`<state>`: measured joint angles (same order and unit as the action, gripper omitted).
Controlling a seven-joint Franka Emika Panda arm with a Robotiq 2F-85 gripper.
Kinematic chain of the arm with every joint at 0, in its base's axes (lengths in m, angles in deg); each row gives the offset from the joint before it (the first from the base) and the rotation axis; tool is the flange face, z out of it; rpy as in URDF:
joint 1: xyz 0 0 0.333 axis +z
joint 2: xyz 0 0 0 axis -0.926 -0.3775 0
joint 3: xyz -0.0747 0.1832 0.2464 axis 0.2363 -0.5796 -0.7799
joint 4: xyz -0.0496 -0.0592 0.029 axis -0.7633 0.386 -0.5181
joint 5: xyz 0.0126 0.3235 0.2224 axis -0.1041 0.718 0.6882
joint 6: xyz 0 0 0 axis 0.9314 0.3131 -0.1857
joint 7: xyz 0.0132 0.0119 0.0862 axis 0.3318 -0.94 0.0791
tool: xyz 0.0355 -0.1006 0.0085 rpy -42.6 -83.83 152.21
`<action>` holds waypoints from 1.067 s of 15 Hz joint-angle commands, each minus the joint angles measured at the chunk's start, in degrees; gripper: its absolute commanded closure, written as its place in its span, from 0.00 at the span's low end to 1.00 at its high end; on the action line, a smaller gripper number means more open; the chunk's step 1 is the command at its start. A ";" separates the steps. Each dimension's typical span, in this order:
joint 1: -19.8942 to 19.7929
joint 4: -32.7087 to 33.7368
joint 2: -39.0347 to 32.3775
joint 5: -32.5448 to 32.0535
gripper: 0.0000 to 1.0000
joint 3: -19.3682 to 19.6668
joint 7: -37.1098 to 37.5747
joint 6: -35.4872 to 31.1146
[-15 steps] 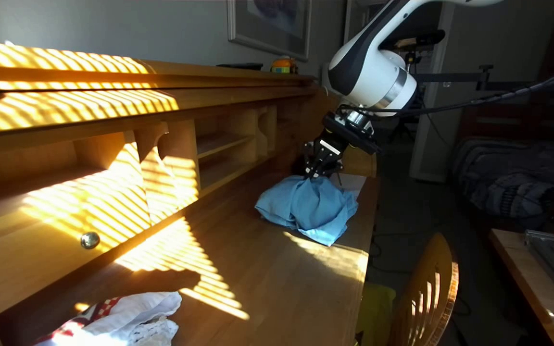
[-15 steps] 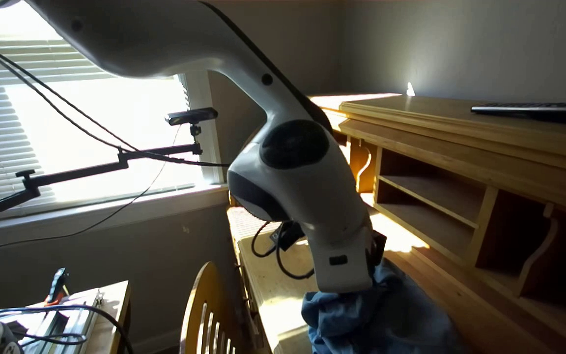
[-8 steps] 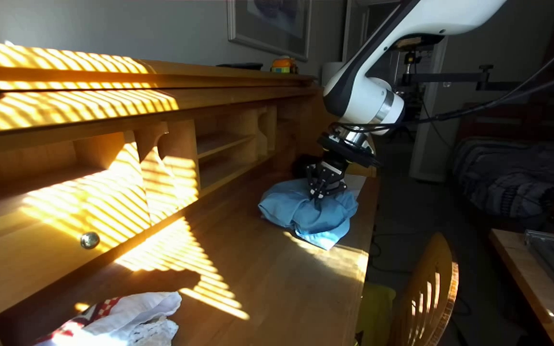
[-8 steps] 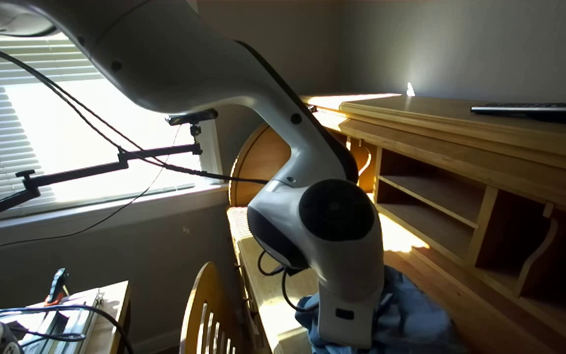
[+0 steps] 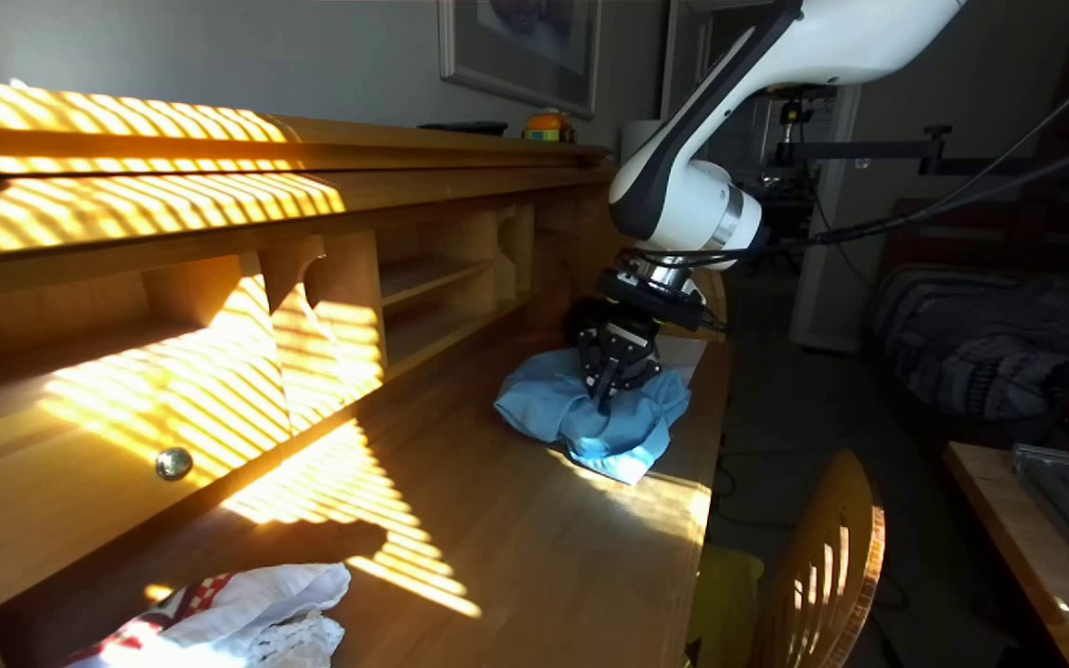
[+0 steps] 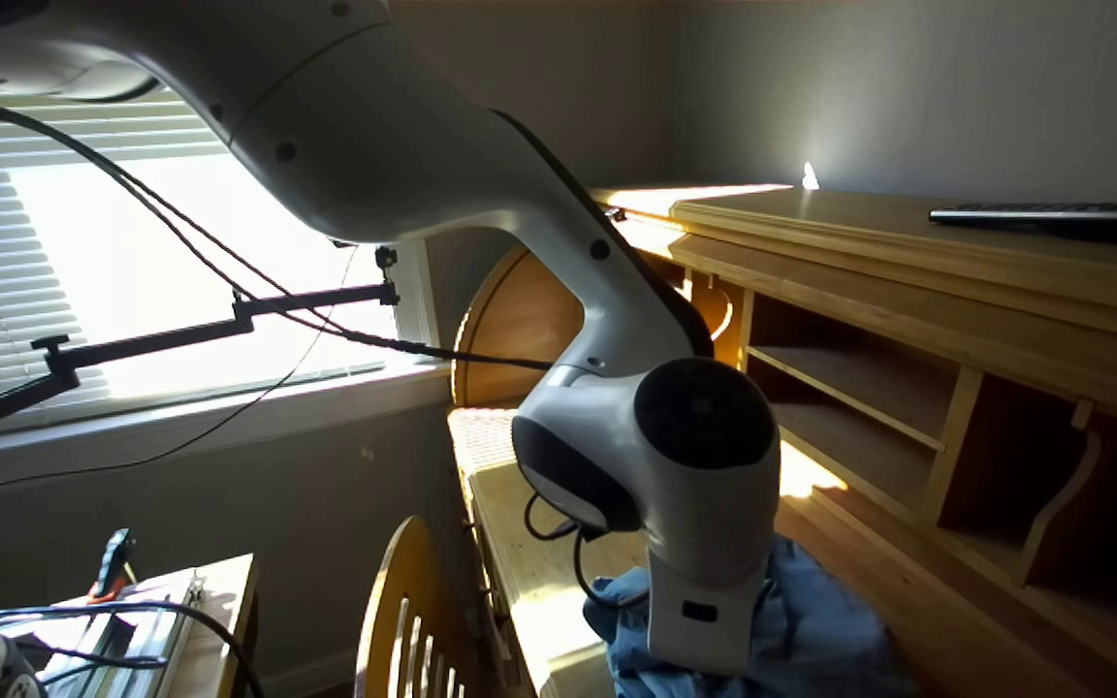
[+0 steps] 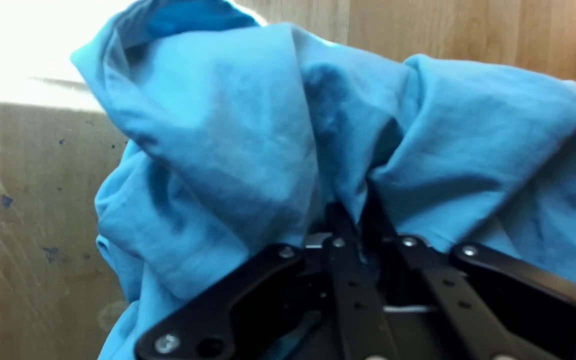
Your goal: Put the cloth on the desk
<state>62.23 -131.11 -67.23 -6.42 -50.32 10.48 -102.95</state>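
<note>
The blue cloth point(image 5: 544, 399) lies crumpled on the wooden desk point(image 5: 516, 538) near its far end. It also shows in an exterior view point(image 6: 830, 620), partly behind the arm, and fills much of the wrist view point(image 7: 248, 125). My gripper point(image 5: 603, 406) points down into the middle of the cloth. In the wrist view the gripper point(image 7: 360, 217) has its fingers slightly open, with no cloth gripped between them. The fingertips are sunk in the folds and partly hidden. In an exterior view the arm hides the gripper.
A white and red cloth point(image 5: 256, 612) lies at the desk's near end. The hutch with cubbies point(image 5: 432, 278) runs along the desk's back. A wooden chair point(image 5: 831, 566) stands at the front edge. A white sheet point(image 5: 683, 354) lies behind the blue cloth.
My gripper has moved down into the cloth, then slightly toward the hutch. The cloth's raised middle has sunk lower and flatter on the desk.
</note>
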 commanded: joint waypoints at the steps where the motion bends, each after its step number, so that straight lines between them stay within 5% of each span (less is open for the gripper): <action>1: 3.60 -3.81 5.03 -5.39 0.53 2.68 6.05 -0.47; 4: 6.60 -10.69 12.79 -12.37 0.32 4.73 12.73 2.45; 8: 16.73 -19.83 22.75 -31.25 0.03 12.34 31.96 8.55; 12: 27.65 -24.92 29.14 -49.36 0.00 19.17 43.78 7.57; 14: 27.96 -26.91 36.23 -58.46 0.00 16.88 48.13 13.39; 15: 20.28 -27.24 38.43 -62.26 0.00 7.47 50.44 15.24; 16: 19.47 -27.18 40.36 -65.97 0.00 4.49 53.28 17.73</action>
<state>88.12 -155.03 -36.43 -62.39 -35.80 56.85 -91.01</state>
